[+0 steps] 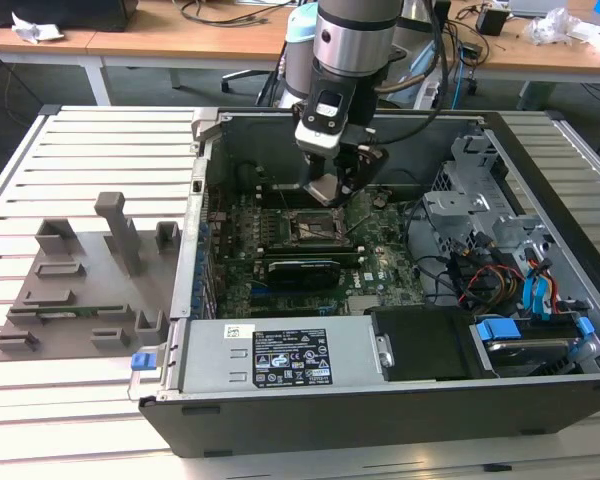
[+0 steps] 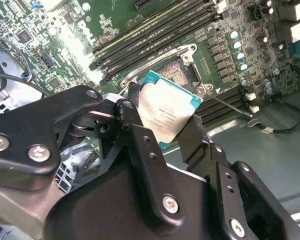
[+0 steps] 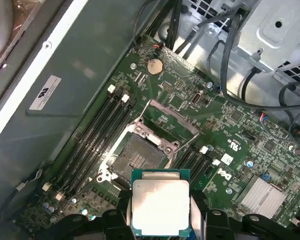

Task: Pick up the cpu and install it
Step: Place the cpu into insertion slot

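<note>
The cpu (image 2: 166,110) is a small square chip with a silvery top and a thin teal edge. My gripper (image 2: 165,127) is shut on it, one black finger (image 2: 135,120) on each side. In the first wrist view the cpu (image 3: 160,205) hangs above the green motherboard (image 3: 230,145), a little off from the open socket (image 3: 140,157) with its raised metal frame. In the exterior view my gripper (image 1: 325,190) hovers inside the open computer case (image 1: 280,420), just above the socket (image 1: 308,228).
A long black card (image 1: 302,270) lies across the motherboard in front of the socket. Memory slots (image 3: 97,135) flank the socket. A power supply (image 1: 280,355), a drive cage (image 1: 480,190) and loose cables (image 1: 480,280) fill the case. A grey fixture (image 1: 90,280) sits on the slatted table.
</note>
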`<state>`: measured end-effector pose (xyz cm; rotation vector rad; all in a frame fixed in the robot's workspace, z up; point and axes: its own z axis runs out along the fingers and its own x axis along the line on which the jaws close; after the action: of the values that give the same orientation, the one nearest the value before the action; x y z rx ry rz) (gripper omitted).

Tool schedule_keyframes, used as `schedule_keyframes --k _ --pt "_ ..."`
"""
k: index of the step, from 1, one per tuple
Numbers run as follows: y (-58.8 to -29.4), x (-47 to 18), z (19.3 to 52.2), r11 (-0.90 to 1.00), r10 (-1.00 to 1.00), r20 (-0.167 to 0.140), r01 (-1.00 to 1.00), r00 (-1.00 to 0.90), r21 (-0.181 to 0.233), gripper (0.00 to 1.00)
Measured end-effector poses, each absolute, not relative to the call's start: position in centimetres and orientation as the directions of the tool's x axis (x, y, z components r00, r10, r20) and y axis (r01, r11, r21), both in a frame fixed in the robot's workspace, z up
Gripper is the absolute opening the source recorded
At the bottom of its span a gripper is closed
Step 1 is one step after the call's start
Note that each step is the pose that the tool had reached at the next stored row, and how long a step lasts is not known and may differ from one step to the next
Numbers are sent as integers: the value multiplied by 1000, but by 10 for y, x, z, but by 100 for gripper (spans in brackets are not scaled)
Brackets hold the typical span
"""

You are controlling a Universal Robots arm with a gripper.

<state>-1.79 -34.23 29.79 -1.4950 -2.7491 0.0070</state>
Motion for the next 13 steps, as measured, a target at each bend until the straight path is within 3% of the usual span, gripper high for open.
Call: schedule_keyframes --k 13 --pt "-342 -18 298 438 899 9 899 -438 -10 55"
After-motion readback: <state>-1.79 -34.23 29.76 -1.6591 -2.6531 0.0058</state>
